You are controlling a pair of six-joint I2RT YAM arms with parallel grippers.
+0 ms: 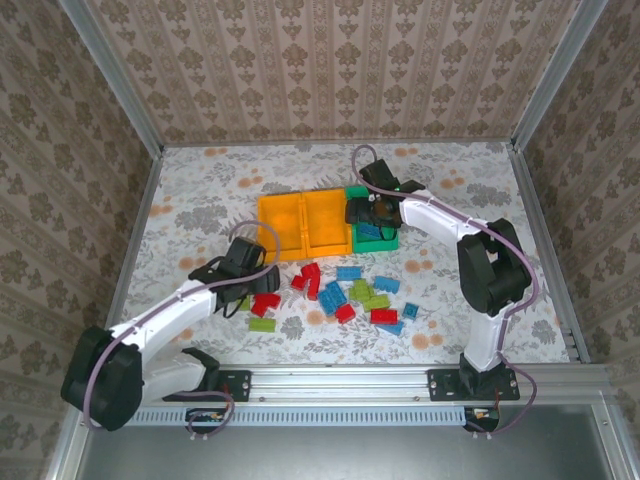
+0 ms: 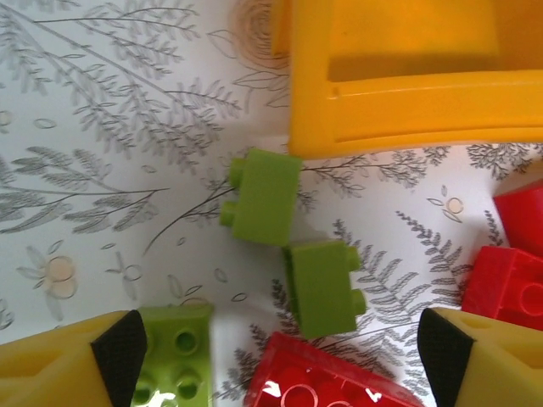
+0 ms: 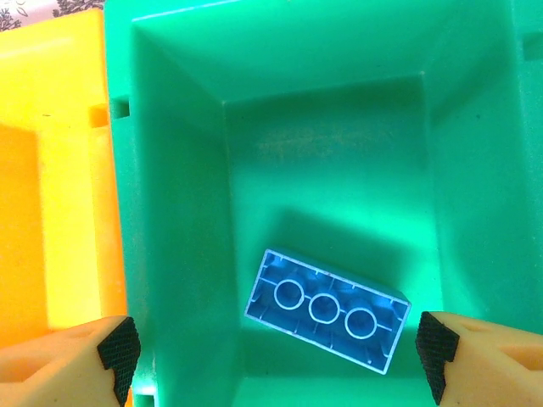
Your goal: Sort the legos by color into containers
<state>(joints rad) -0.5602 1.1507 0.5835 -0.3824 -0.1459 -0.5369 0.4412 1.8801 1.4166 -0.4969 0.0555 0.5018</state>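
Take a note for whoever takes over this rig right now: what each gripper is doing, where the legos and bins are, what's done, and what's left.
Left gripper: jaws open, empty, above lime bricks and a red brick, next to an orange-yellow bin.
Right gripper: jaws open, empty, over the green bin.
Done: one blue brick lies studs-down in the green bin.
Left: both orange-yellow bins look empty from above. The loose bricks in red, blue and lime lie on the table in front of the bins, yet to be sorted.
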